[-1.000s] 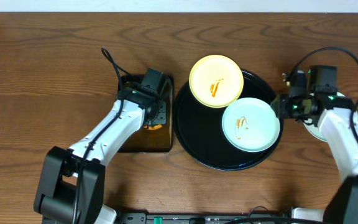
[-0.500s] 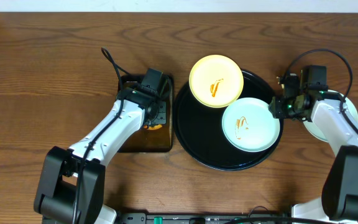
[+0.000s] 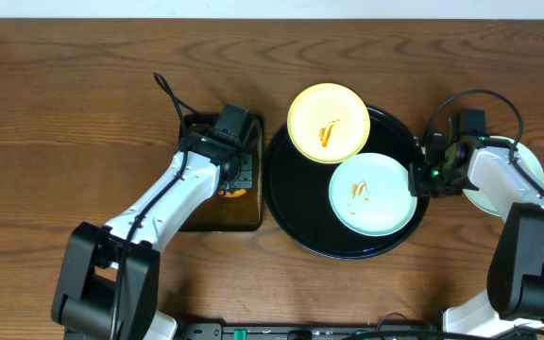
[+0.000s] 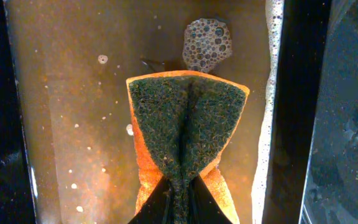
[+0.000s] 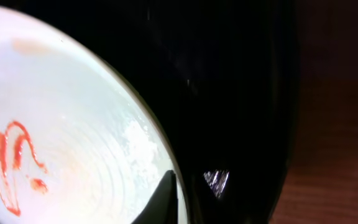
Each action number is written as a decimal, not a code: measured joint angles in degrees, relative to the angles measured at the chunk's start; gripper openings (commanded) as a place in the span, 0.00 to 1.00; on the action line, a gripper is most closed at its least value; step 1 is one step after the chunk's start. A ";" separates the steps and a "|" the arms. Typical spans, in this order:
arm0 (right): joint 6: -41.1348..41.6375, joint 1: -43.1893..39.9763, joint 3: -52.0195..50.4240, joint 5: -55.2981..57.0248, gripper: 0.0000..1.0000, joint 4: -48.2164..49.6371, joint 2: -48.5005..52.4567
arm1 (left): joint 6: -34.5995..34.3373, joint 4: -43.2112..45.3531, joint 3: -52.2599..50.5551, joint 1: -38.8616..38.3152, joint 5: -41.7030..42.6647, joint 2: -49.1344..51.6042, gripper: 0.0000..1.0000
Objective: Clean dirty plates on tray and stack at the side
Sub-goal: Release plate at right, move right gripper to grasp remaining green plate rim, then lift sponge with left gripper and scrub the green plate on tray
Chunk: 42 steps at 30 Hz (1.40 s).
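While the left end effector (image 4: pixel 179 198) pinches a green-and-orange sponge (image 4: pixel 188 118), the right end effector (image 3: pixel 423 178) clamps a smeared mint-blue round plate (image 3: pixel 385 203) at the right edge of the glossy black round tray (image 3: pixel 296 212).

2 plates (image 3: pixel 329 123) on tray (image 3: pixel 291 212); pan (image 3: pixel 206 212) left of tray; 1 plate (image 3: pixel 533 170) right.

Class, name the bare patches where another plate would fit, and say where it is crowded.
Free: the tray floor left of the mint plate and below the yellow plate; the table left of the pan. Crowded: right of the tray, where the right gripper meets the mint plate beside the third plate.
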 measured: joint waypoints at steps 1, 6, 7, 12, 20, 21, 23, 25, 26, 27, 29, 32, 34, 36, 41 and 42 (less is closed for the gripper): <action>0.44 0.00 0.00 -0.46 0.01 -0.74 0.00 | 0.00 0.00 0.00 0.00 0.00 0.00 0.09; 3.23 0.92 0.00 -4.46 0.01 -3.19 0.00 | 0.00 0.00 0.00 0.00 0.00 0.00 0.09; 4.00 1.51 0.00 -5.14 0.01 -3.50 0.00 | 0.00 0.00 0.00 0.00 0.00 0.00 0.08; 8.94 5.40 0.00 -5.40 0.01 -4.22 0.00 | 0.00 0.00 0.00 0.00 0.00 0.00 0.09; 14.97 9.88 -1.29 -1.86 0.02 -3.23 0.00 | 0.00 0.00 0.00 0.00 0.00 0.00 0.09; 15.32 10.14 -1.57 -1.79 0.06 -2.91 0.00 | 0.00 0.00 0.00 0.00 0.00 0.00 0.09; 16.11 10.29 -2.14 -1.64 0.10 -1.95 -0.04 | 0.00 0.00 0.00 0.00 0.00 0.00 0.09; 16.24 10.47 -2.86 -1.68 0.07 -0.83 -0.28 | 0.00 0.00 0.00 0.00 0.00 0.00 0.09; 16.31 10.51 -3.28 -1.68 0.04 -0.17 -0.48 | 0.00 -0.02 0.00 0.00 0.00 0.00 0.09; 16.48 10.51 -3.58 -1.73 0.02 0.37 -0.70 | 0.00 0.00 0.00 0.00 0.00 0.00 0.09; 16.74 10.49 -4.26 -2.08 0.01 1.27 -1.25 | 0.00 -0.02 0.00 0.00 0.00 0.00 0.09; 16.94 10.45 -4.57 -2.75 0.01 1.46 -1.42 | 0.00 0.00 0.00 0.00 0.00 0.00 0.08; 16.96 10.45 -4.63 -3.06 0.01 1.49 -1.42 | 0.00 0.00 0.00 0.00 0.00 0.00 0.08; 16.96 10.45 -4.70 -3.21 0.01 1.60 -1.42 | 0.00 0.00 0.00 0.00 0.20 0.00 0.08; 15.63 10.45 -4.90 -4.59 0.01 2.51 -1.40 | 0.09 1.46 0.00 -0.33 2.80 0.00 0.08; 15.13 10.45 -4.96 -5.07 0.01 2.73 -1.40 | 0.26 2.10 0.00 -0.61 3.41 0.00 0.08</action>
